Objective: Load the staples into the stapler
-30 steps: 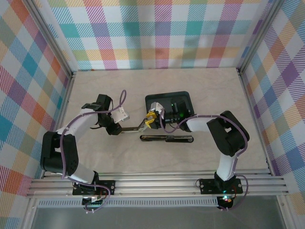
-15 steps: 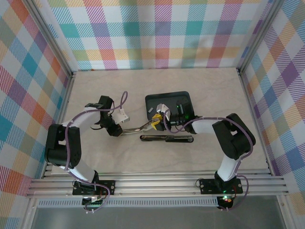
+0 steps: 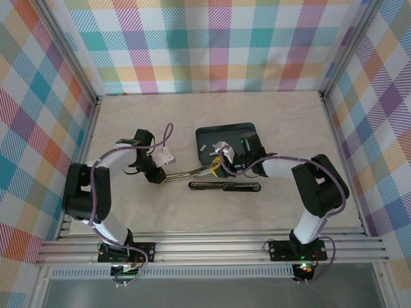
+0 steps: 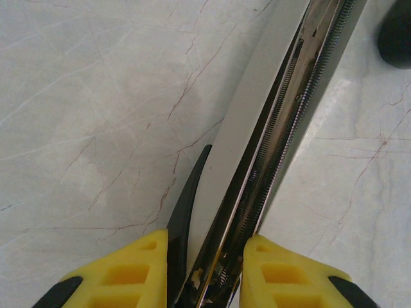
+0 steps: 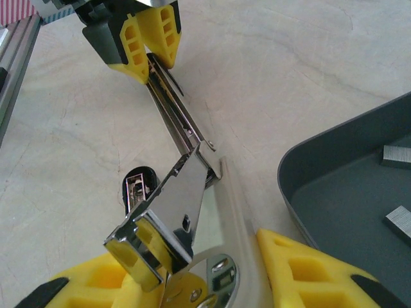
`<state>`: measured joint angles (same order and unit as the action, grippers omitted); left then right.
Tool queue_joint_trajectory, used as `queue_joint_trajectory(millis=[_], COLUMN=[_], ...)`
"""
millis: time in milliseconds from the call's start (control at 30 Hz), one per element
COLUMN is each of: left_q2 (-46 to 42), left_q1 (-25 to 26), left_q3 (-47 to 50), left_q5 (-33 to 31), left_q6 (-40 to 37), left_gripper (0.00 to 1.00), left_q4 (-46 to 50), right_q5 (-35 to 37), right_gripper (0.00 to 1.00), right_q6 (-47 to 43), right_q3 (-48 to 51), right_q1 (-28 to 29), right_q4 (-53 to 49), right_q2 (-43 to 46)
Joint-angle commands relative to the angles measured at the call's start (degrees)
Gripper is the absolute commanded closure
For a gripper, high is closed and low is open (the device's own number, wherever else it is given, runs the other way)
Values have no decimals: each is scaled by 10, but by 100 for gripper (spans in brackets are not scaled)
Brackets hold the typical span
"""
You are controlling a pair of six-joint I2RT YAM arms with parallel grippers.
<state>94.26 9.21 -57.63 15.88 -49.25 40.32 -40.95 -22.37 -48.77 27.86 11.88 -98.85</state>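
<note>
The right claw has slid toward the tray over the past second, its jaws parted around the raised steel lid of the stapler. The left claw stays clamped on the stapler's other end over the worktop. The staples, short grey strips, lie in the tray.

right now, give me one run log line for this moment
left gripper: shut on stapler | right gripper: around its raised cover, grip unclear | staples: in tray
</note>
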Motion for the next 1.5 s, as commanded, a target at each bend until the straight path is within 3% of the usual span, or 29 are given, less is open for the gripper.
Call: queue_joint_trajectory(millis=[0, 300, 500, 800, 1033, 1233, 1467], left_q2=[19, 39, 30, 60, 44, 43, 35], left_q1=[-30, -15, -14, -10, -10, -9, 10], left_q3=[-10, -23, -27, -46, -43, -40, -44], left_q5=[-156, -189, -198, -208, -203, -211, -179], left_q6=[49, 62, 64, 66, 72, 71, 83], left_gripper=[92, 86, 84, 79, 78, 76, 74], left_q4=[-17, -28, -28, -27, -33, -36, -48], right_q5=[-36, -84, -79, -84, -52, -60, -66], right_gripper=[100, 100, 100, 100, 100, 100, 100], right_q6=[30, 127, 147, 211, 223, 220, 224], right_q3=[-8, -4, 6, 39, 43, 55, 78], right_q1=[-24, -36, -43, -44, -44, -46, -47], right_q4=[-86, -37, -48, 24, 19, 34, 75], right_q2=[4, -10, -10, -26, -46, -55, -69])
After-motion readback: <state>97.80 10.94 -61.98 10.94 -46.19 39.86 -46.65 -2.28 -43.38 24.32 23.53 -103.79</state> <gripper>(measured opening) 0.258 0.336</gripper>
